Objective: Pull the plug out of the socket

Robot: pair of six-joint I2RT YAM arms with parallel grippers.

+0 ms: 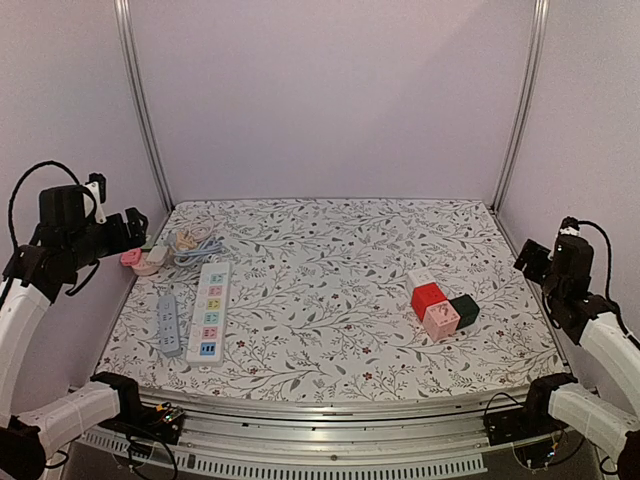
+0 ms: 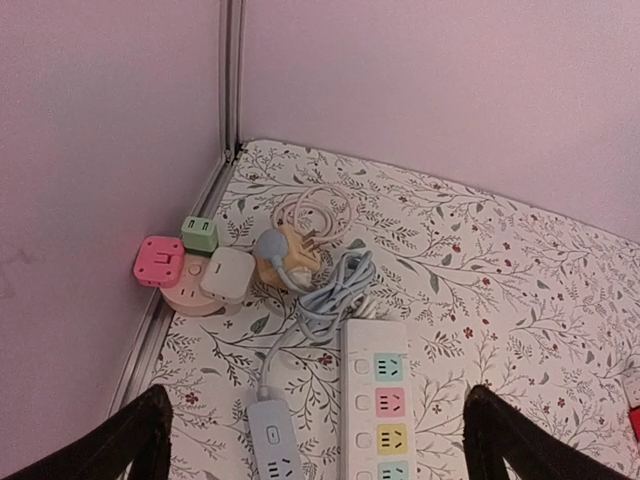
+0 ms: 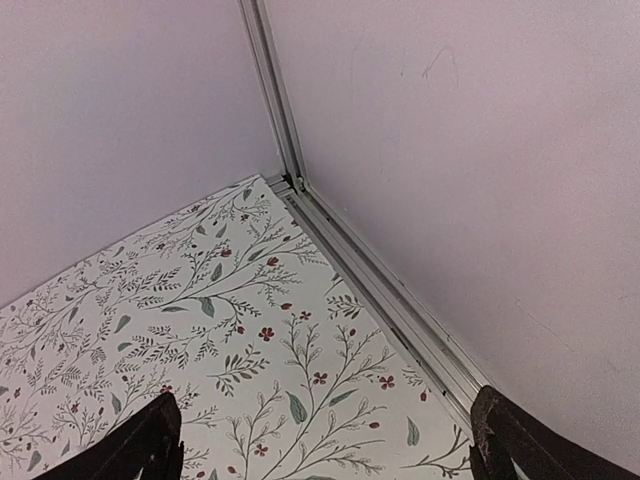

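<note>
**PLUG AND SOCKET: POSITION AND GRIPPER STATUS**

The blue-grey plug (image 2: 270,246) lies in the far left corner of the floral table (image 1: 330,250). It sits against a yellow socket block (image 2: 296,262) and appears to be seated in it. The wrist view does not show the joint clearly enough to confirm this.

A blue-grey cable (image 2: 335,290) runs from the plug, bunches into a loose bundle just beside the block, and continues to the grey power strip (image 2: 274,440). The white power strip (image 2: 386,400), with coloured outlet faces, lies parallel to the grey strip on its right, its far end touching the cable bundle. A coiled cream cord (image 2: 318,208) lies just behind the yellow block.

To the left of the block, against the left wall, stands a round pink base (image 2: 190,298). A pink adapter cube (image 2: 158,262), a green adapter cube (image 2: 200,234) and a white adapter cube (image 2: 228,274) are grouped on or around it.

Well apart, on the right half of the table, four blocks touch one another: a small white block (image 1: 421,276), a red block (image 1: 428,298), a pink block (image 1: 441,320) and a dark block (image 1: 464,310).

The left gripper (image 2: 315,430) hangs above the left edge of the table, facing the plug group. Its jaws are spread wide and hold nothing. The right gripper (image 3: 325,430) is raised at the right edge, facing the far right corner. Its jaws are likewise spread wide and hold nothing.
</note>
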